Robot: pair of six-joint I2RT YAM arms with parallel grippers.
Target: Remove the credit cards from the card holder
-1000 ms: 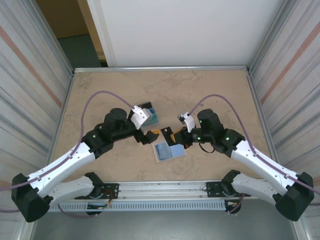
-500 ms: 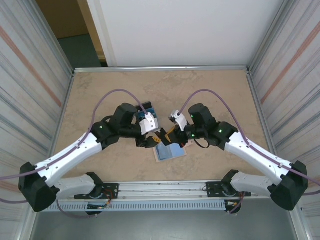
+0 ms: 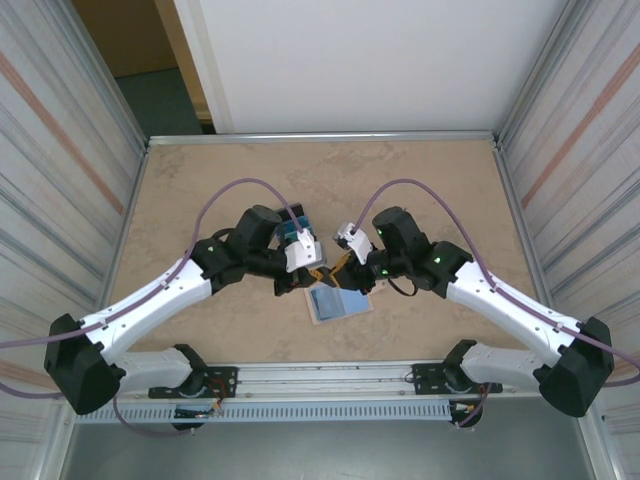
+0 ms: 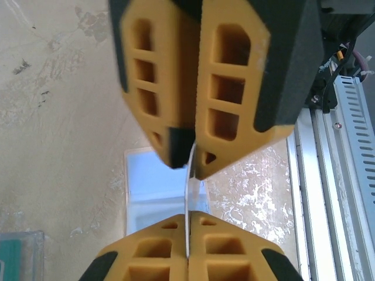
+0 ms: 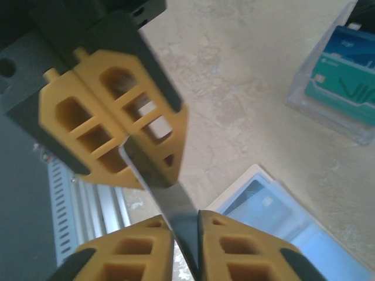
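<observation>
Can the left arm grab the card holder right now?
Probably not: the left gripper is shut on a credit card above the card holder, and the right gripper flanks that card too.

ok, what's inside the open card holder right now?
A dark blue card sits in one half of the card holder. What shows of the other half is bare pale blue. Its far corner is hidden behind the right gripper and the held card.

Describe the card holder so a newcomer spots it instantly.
On the tan table, look mid-table toward the front rail. The card holder lies flat and open, pale blue inside; the clear box behind it stands taller, holding blue and teal cards.
</observation>
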